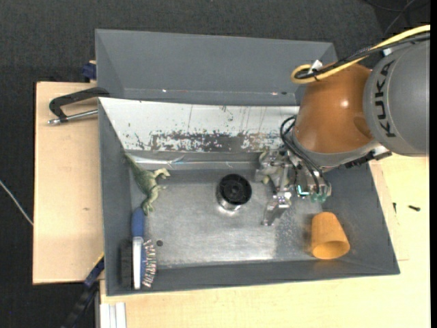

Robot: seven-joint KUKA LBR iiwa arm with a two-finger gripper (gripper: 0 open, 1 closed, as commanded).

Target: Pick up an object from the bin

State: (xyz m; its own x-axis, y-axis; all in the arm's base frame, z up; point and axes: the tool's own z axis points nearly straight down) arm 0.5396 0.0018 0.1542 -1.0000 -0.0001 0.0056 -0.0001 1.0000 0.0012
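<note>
My gripper [276,209] hangs low in the right half of a grey metal bin [113,210], just right of the centre of the frame. I cannot tell whether it is open or closed, and I see nothing held in it. It is above bare floor, between two things.

Just to its left, near the middle of the frame, sits a black knob [233,188]. It is small, round and dark, with a hollow in its top and a shiny silvery edge along its lower side. To the lower right of the gripper, near but not touching, an orange cup [327,236] lies on its side. It is a plain tapered shape, and its wider end seems to face the bottom of the frame.

I judge the knob to be hard and stiff, perhaps a little weighty for its size, with smooth sides that could slip. I would take it squarely across its round sides. The cup is likely light, thin plastic that may flex or roll, so I would grip it gently across the middle of its body.

Well apart, at the left of the frame, lie a green dinosaur toy [151,183] and, in the lower left corner, a brush [138,250] with a blue handle
</note>
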